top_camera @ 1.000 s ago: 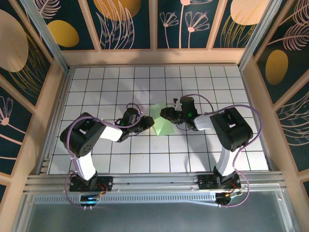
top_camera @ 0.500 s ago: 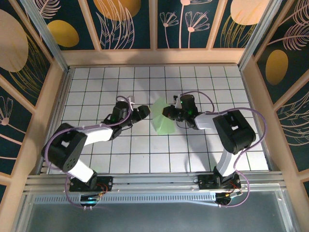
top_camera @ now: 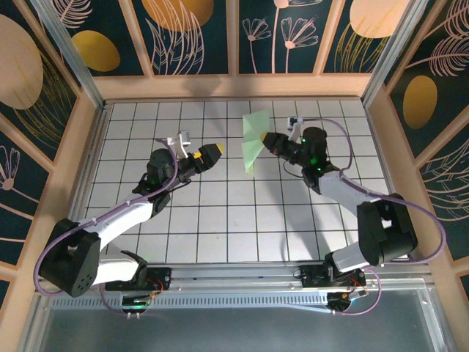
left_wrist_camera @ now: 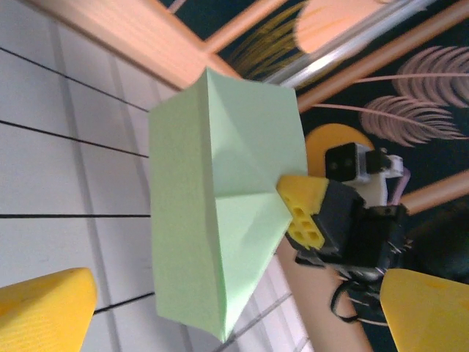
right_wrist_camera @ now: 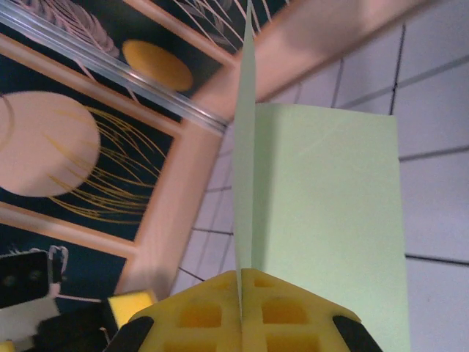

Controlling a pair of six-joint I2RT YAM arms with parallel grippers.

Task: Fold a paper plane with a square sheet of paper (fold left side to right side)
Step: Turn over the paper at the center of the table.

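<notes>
We are seeing the R gripper (top_camera: 267, 140) pinching the folded green paper (top_camera: 253, 144) w/ jaws pressed together, holding it in the air over the table's (top_camera: 220, 220) far-centre tiles. The L gripper (top_camera: 210, 152) is hovering beside it, not touching, jaws spread wide.

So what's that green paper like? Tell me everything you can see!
The green paper is thin, plain and pale, folded with sharp creases. It hangs in the air above the white tiled table, near the far side. The right gripper pinches it shut between yellow fingers; one flap stands out from the rest. Nothing else touches it.
</notes>
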